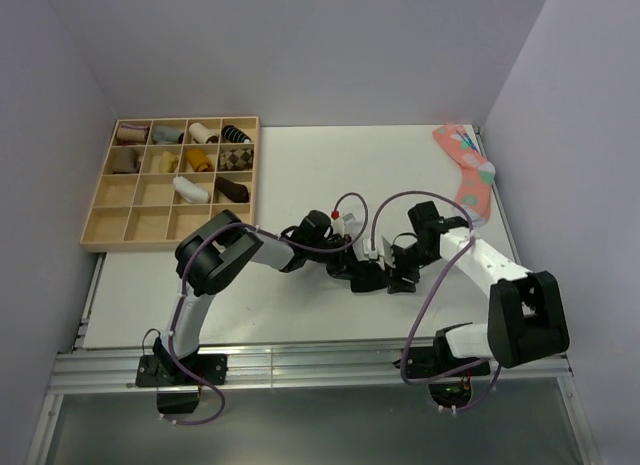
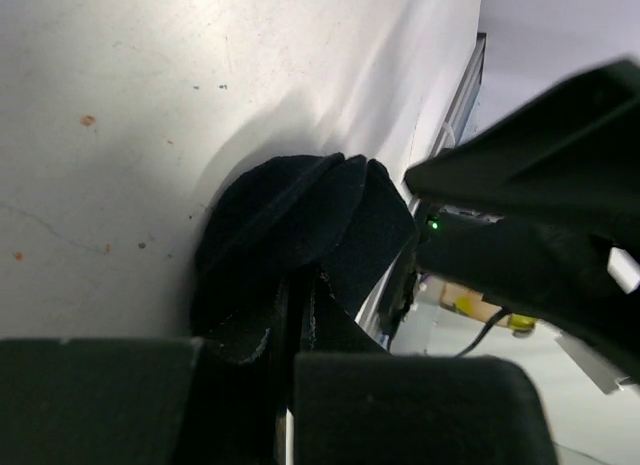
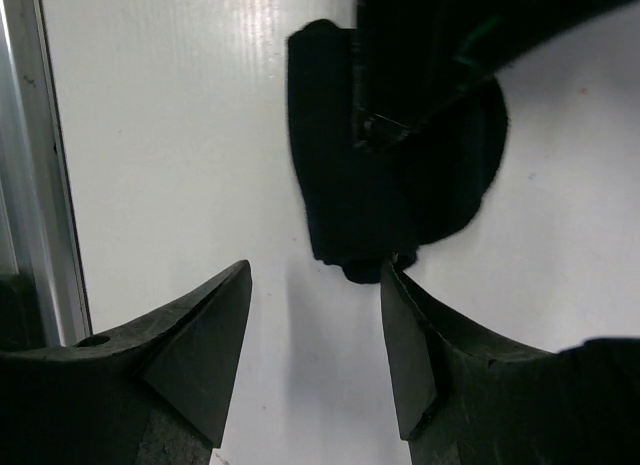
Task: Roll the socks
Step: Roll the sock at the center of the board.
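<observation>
The black socks (image 2: pixel 285 220) lie as a stubby rolled bundle on the white table, near its front middle (image 1: pixel 371 277). My left gripper (image 2: pixel 290 380) is shut on the near end of the bundle, with black fabric pinched between its pads. In the right wrist view the socks (image 3: pixel 345 185) sit just beyond my right gripper (image 3: pixel 315 275). That gripper is open, with bare table between its fingers, and its right fingertip (image 3: pixel 392 285) is at the bundle's lower edge. From above, the left gripper (image 1: pixel 357 269) and the right gripper (image 1: pixel 400 276) meet at the bundle.
A wooden compartment tray (image 1: pixel 108 221) at the back left holds several rolled socks. A coral-pink spotted sock (image 1: pixel 468 171) lies at the back right by the wall. The metal rail of the table's front edge (image 1: pixel 300 361) runs close in front of the grippers.
</observation>
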Motion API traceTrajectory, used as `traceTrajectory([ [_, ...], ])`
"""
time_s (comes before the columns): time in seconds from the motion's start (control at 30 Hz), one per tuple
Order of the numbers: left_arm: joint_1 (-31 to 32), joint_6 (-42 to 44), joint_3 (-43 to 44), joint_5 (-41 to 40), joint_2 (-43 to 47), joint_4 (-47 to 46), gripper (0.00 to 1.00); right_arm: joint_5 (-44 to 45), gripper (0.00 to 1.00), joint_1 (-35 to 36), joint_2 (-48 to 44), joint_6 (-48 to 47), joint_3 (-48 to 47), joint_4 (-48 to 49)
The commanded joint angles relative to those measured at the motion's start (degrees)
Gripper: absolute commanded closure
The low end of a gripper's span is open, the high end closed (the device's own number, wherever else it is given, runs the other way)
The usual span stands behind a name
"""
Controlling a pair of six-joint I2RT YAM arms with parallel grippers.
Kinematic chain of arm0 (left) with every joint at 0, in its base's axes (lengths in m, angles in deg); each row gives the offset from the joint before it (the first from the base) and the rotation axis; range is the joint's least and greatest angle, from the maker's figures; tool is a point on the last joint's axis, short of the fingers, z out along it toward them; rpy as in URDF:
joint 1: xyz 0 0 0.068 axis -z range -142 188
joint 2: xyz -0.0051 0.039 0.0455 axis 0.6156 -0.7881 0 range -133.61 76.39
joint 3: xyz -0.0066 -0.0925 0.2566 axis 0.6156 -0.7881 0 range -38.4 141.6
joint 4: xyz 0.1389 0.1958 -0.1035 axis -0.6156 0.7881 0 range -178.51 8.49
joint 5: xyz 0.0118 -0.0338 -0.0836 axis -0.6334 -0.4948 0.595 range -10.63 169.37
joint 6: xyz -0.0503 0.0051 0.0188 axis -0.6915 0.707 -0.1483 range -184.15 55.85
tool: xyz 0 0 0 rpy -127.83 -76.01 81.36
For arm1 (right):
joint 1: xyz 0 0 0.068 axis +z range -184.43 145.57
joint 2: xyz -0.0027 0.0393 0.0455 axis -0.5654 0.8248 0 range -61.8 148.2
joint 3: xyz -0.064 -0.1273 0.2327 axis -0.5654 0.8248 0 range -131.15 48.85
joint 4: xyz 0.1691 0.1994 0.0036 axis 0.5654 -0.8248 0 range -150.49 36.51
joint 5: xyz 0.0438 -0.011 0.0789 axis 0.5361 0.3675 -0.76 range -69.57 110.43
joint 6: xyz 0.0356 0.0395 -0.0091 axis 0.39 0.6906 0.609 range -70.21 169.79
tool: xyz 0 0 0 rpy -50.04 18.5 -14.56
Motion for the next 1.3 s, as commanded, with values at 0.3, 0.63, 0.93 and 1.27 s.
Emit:
traceTrajectory([
  [0.3,-1.6,2.9,2.8,1.4,-6.2,18.8,1.0,5.7,0.38,7.7,-6.4,1.9,4.7,10.0],
  [0.63,-1.6,2.9,3.2,2.1,-7.0,18.4,1.0,7.1,0.39,8.5,-9.2,3.2,6.0,11.6],
  [0.93,-1.7,2.7,3.1,2.4,-7.4,17.9,1.0,6.6,0.39,9.9,-10.5,3.2,5.3,8.7],
  [1.27,-1.8,2.2,2.7,3.1,-7.7,16.6,1.0,9.6,0.41,14.9,-6.7,5.3,5.8,9.1],
])
